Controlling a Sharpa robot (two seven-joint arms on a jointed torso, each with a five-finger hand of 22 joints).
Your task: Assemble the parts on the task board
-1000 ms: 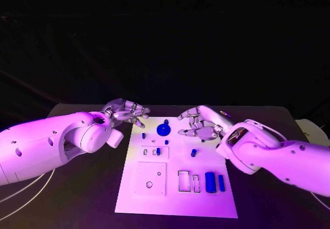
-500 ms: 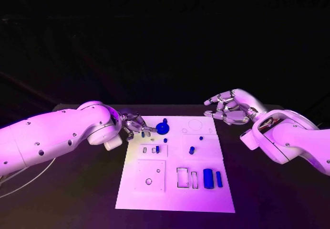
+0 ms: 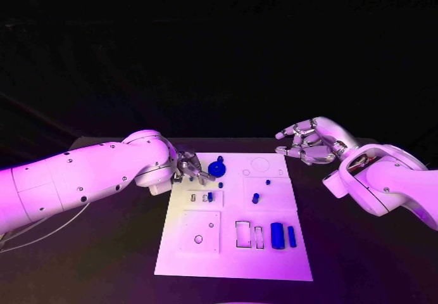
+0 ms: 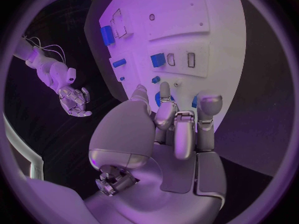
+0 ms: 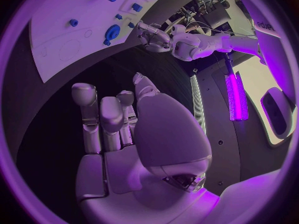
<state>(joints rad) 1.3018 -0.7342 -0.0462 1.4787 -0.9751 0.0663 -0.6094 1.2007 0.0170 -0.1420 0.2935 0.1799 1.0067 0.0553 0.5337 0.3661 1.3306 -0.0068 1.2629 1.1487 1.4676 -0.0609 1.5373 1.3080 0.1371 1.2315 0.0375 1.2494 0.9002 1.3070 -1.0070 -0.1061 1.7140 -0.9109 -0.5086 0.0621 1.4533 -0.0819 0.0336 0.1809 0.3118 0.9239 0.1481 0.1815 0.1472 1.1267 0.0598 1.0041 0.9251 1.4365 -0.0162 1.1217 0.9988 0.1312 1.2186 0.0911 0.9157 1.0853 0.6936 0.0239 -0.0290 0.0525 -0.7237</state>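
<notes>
The white task board [image 3: 233, 253] lies in the middle of the table. A round blue part [image 3: 217, 168] stands near its far edge, and small blue parts [image 3: 256, 198] sit in the middle rows. Two blue parts [image 3: 277, 235] lie beside empty slots at the near right. My left hand [image 3: 190, 168] reaches over the board's far left corner, fingers apart and pointing down beside the round part [image 5: 112, 32]. Its fingertips [image 4: 164, 88] hover at small blue parts [image 4: 157, 59]; contact cannot be judged. My right hand [image 3: 310, 142] hangs raised beyond the board's far right corner, fingers spread and holding nothing.
Empty rectangular slots [image 3: 244, 235] and a square plate with a hole [image 3: 199, 239] take up the board's near half. A round recess [image 3: 260, 165] marks the far right of the board. Black table surrounds the board on all sides.
My right hand has lifted off the board's far middle and drawn back to the right. My left arm has swung in, bringing its hand down beside the round blue part.
</notes>
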